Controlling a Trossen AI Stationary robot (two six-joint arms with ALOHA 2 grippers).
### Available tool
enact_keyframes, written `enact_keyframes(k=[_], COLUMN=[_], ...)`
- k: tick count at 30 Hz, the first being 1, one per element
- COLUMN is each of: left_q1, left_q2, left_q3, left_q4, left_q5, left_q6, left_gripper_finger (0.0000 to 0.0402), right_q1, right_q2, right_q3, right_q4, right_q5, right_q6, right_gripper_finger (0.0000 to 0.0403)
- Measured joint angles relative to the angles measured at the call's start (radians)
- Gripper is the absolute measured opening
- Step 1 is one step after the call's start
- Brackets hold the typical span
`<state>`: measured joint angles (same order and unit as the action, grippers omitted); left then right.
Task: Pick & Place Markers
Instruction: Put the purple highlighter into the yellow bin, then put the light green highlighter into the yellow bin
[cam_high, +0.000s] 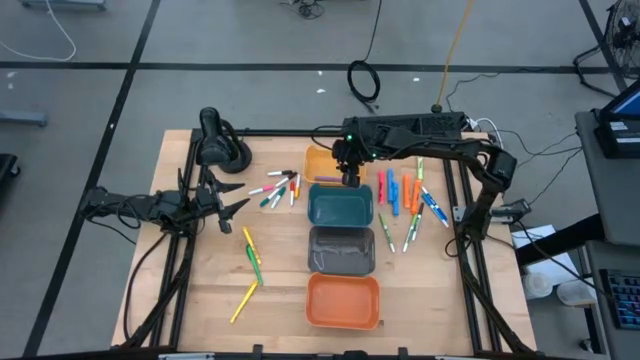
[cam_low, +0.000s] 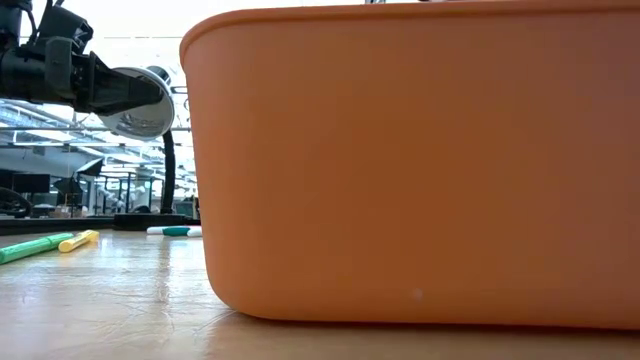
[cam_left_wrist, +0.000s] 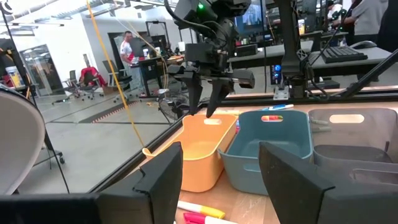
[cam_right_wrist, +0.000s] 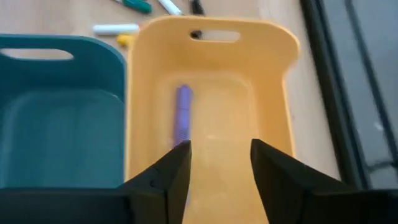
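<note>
My right gripper (cam_high: 349, 180) hangs open over the light orange bin (cam_high: 318, 162) at the far end of the bin row, touching nothing. In the right wrist view its open fingers (cam_right_wrist: 217, 149) frame a purple marker (cam_right_wrist: 183, 115) lying flat on that bin's floor. Loose markers lie on the table: a cluster (cam_high: 280, 188) left of the bins, another (cam_high: 405, 195) on their right, and yellow and green ones (cam_high: 250, 255) nearer the front. My left gripper (cam_high: 238, 198) waits open at the table's left side; in its own view (cam_left_wrist: 221, 158) it faces the bins.
The teal bin (cam_high: 340, 205), grey bin (cam_high: 340, 248) and orange bin (cam_high: 343, 300) run in a row toward the near edge. The orange bin (cam_low: 420, 160) fills the low view. A black lamp-like stand (cam_high: 215, 140) sits at the far left corner. People (cam_left_wrist: 127, 46) show in the room beyond.
</note>
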<state>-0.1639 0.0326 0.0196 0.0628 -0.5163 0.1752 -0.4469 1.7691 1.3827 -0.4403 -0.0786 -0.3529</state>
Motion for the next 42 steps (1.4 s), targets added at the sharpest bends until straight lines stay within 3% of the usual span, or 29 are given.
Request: enact_keyframes(k=[6,11,18,23,27,42], left_q1=[0.0,0.0,0.0,0.0,0.0,0.0], left_q2=[0.0,0.0,0.0,0.0,0.0,0.0], left_q3=[0.0,0.0,0.0,0.0,0.0,0.0], left_q4=[0.0,0.0,0.0,0.0,0.0,0.0], left_q5=[0.0,0.0,0.0,0.0,0.0,0.0], left_q6=[0.0,0.0,0.0,0.0,0.0,0.0], left_gripper_finger=[0.0214,0.0214,0.0214,0.0214,0.0214,0.0214], right_q1=[0.03,0.038,0.009,-0.065,-0.146,-0.374], right_q2=[-0.108,-0.231,-0.462,-0.584,-0.594,-0.467], right_q3=[0.0,-0.027,-0.292,-0.485,-0.569,-0.597], right_q4=[-0.253,-0.467,-0.388,-0.241,-0.208,-0.091], right_q5=[0.316,0.342,0.517,0.46,0.444,0.388], right_q6=[0.174,0.414,0.574,0.637,0.663,0.63], right_gripper_finger=[0.0165,0.0159,0.0157,0.0157,0.0157,0.0157])
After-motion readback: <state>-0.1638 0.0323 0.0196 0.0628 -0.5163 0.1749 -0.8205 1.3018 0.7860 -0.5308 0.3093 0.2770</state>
